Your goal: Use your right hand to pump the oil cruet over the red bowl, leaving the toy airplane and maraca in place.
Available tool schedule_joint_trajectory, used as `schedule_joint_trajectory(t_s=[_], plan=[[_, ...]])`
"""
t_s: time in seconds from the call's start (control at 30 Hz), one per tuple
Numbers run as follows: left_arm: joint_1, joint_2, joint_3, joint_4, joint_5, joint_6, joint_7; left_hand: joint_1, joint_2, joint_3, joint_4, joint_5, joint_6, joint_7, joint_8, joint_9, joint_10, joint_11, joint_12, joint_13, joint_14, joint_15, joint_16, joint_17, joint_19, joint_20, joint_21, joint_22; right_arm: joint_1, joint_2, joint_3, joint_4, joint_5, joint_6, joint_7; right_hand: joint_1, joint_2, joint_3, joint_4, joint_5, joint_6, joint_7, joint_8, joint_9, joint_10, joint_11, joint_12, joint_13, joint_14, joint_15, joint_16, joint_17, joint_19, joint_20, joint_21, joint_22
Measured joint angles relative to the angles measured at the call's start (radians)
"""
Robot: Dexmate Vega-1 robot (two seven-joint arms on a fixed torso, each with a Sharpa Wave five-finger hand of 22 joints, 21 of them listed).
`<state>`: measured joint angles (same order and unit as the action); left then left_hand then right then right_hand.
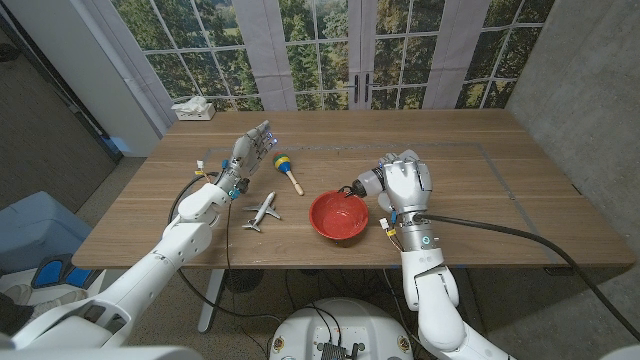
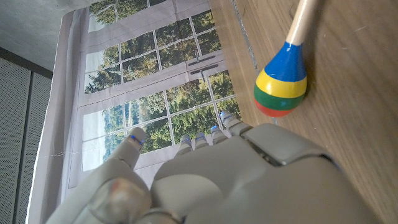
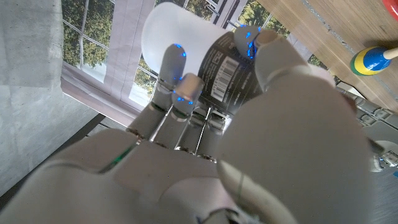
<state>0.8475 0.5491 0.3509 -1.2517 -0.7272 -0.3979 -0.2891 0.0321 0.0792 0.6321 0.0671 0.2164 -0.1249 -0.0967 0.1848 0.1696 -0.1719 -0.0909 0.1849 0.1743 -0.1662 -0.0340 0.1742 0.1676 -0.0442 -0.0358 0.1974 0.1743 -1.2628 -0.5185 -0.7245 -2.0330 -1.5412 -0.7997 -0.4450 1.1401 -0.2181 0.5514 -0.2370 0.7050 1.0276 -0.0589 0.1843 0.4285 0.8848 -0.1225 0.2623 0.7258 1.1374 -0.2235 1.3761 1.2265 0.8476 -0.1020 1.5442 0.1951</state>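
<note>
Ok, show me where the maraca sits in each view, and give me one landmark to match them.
Head view: the maraca lies on the table, between the left hand and the red bowl.
Left wrist view: its striped head is beside the left hand.
Right wrist view: its head is at the picture's edge, past the right hand.
Shared landmark: the paned window.

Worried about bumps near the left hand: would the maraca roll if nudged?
Probably. The maraca has a rounded, egg-like head and a thin round stick, lying on its side on the table, so it would likely swing or roll in an arc. It looks like painted wood: stiff, likely light.
</note>
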Motion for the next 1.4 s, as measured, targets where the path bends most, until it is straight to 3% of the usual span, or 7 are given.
schedule_joint_trajectory(t_s=[0.2, 0.27, 0.57, 0.67, 0.73, 0.9, 1.4], plan=[[-0.003, 0.0, 0.0, 0.001, 0.001, 0.001, 0.0, 0.0, 0.0, 0.0, 0.0, 0.0, 0.0, 0.0, 0.0, 0.0, 0.0, 0.0, 0.0, 0.0, 0.0, 0.0, 0.0, 0.0, 0.0, 0.0, 0.0, 0.0, 0.011, 0.029, -0.013, 0.021, -0.031, -0.042, 0.013, -0.006, 0.006, -0.063, 0.063, -0.177, -0.009, 0.005, 0.016, -0.034, -0.002, 0.003, -0.03, -0.014, -0.009, 0.005, -0.004, 0.0, -0.011, -0.003, 0.0, -0.005], [-0.004, 0.0, 0.001, 0.001, 0.002, 0.002, 0.0, 0.0, 0.0, 0.0, 0.0, 0.0, 0.0, 0.0, 0.0, 0.0, 0.0, 0.0, 0.0, 0.0, 0.0, 0.0, 0.0, 0.0, 0.0, 0.0, 0.0, 0.0, 0.015, 0.036, -0.016, 0.026, -0.038, -0.051, 0.015, -0.006, 0.006, -0.053, 0.095, -0.226, -0.009, 0.005, 0.016, -0.041, 0.011, 0.008, -0.038, -0.014, -0.009, 0.006, -0.007, 0.0, -0.011, -0.003, -0.001, -0.008], [-0.013, -0.003, 0.006, 0.008, 0.005, 0.01, 0.001, 0.0, 0.0, 0.004, -0.004, 0.0, 0.0, 0.0, 0.0, 0.0, 0.0, 0.0, 0.0, 0.0, 0.0, 0.0, 0.0, 0.0, 0.0, 0.0, 0.0, 0.0, 0.028, 0.047, -0.024, 0.041, -0.063, -0.073, 0.025, -0.006, 0.006, -0.074, 0.126, -0.411, -0.021, -0.004, 0.023, -0.063, 0.012, 0.007, -0.055, -0.006, -0.025, 0.015, -0.01, 0.0, -0.01, -0.003, -0.022, -0.014], [-0.017, -0.005, 0.007, 0.011, 0.006, 0.013, 0.001, 0.0, 0.0, 0.004, -0.004, 0.0, 0.0, 0.0, 0.0, 0.0, 0.0, 0.0, 0.0, 0.0, 0.0, 0.0, 0.0, 0.0, 0.0, 0.0, 0.0, 0.0, 0.033, 0.047, -0.026, 0.043, -0.067, -0.074, 0.029, -0.006, 0.006, -0.074, 0.126, -0.444, -0.036, -0.015, 0.023, -0.067, 0.001, -0.005, -0.066, -0.012, -0.028, 0.018, -0.009, 0.002, -0.014, 0.0, -0.028, -0.018], [-0.02, -0.006, 0.008, 0.014, 0.006, 0.014, 0.001, 0.0, 0.0, 0.004, -0.004, 0.0, 0.0, 0.0, 0.0, 0.0, 0.0, 0.0, 0.0, 0.0, 0.0, 0.0, 0.0, 0.0, 0.0, 0.0, 0.0, 0.0, 0.034, 0.047, -0.026, 0.044, -0.07, -0.075, 0.03, 0.035, 0.047, -0.074, 0.126, -0.463, -0.05, -0.022, 0.023, -0.072, -0.005, -0.01, -0.067, -0.017, -0.028, 0.018, -0.009, 0.003, -0.014, 0.0, -0.032, -0.018], [-0.026, -0.009, 0.011, 0.021, 0.008, 0.017, 0.0, 0.0, 0.0, 0.004, -0.004, 0.0, 0.0, 0.0, 0.0, 0.0, 0.0, 0.0, 0.0, 0.0, 0.0, 0.0, 0.0, 0.0, 0.0, 0.0, 0.0, 0.0, 0.04, 0.042, -0.026, 0.046, -0.072, -0.074, 0.03, 0.035, 0.047, -0.079, 0.125, -0.492, -0.084, -0.042, 0.015, -0.075, -0.013, -0.019, -0.07, -0.029, -0.039, 0.022, -0.01, 0.003, -0.014, 0.0, -0.039, -0.018], [-0.049, -0.02, 0.018, 0.048, 0.011, 0.019, -0.012, 0.0, 0.0, 0.008, -0.008, 0.0, 0.0, 0.0, 0.0, 0.0, 0.0, 0.0, 0.0, 0.0, 0.0, 0.0, 0.0, 0.0, 0.0, 0.0, 0.0, 0.0, 0.052, 0.031, -0.026, 0.051, -0.1, -0.068, 0.038, -0.011, 0.093, -0.128, 0.16, -0.504, -0.123, -0.082, 0.015, -0.101, 0.001, -0.037, -0.079, -0.065, -0.059, 0.034, -0.002, 0.003, -0.02, 0.006, -0.066, -0.023]])
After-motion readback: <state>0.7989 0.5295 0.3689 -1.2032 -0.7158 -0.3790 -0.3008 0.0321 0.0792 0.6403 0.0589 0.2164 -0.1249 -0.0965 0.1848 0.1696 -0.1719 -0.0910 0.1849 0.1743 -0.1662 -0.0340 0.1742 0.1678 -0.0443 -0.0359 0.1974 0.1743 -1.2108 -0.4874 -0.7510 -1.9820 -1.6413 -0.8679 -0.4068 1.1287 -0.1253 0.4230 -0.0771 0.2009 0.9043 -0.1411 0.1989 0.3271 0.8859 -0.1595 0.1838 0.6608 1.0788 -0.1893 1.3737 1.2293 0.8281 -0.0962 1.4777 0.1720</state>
